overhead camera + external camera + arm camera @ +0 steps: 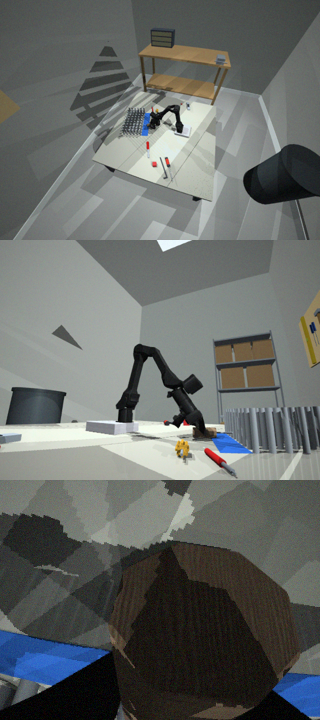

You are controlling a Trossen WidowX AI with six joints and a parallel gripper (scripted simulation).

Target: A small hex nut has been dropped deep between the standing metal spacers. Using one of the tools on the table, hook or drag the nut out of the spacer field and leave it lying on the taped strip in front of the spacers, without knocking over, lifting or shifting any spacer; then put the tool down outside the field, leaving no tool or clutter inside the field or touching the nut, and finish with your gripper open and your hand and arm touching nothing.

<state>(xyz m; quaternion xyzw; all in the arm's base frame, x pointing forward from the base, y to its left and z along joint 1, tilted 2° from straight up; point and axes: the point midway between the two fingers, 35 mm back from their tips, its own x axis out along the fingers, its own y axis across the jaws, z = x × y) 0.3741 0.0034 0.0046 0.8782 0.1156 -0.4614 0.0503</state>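
My gripper (pixel 151 125) (pixel 202 429) is low over the table at the near edge of the blue taped strip (pixel 146 124) (pixel 227 444) (pixel 40 660). It is shut on the brown wooden handle (pixel 209 431) (pixel 200 654) of a tool; the handle fills the wrist view, and the tool points toward the spacers. The field of standing grey metal spacers (pixel 133 121) (pixel 271 428) lies just beyond the strip, all upright as far as I can see. The hex nut is not visible in any view.
The arm's white base plate (pixel 185 131) (pixel 103 426) sits behind. A yellow toothed piece (pixel 182 446) and a red-handled screwdriver (pixel 217 459) lie near the strip's end. Another red-handled tool (pixel 147 148), a red block (pixel 154 164), an L-shaped key (pixel 163 169) and a screwdriver (pixel 168 164) lie toward the front.
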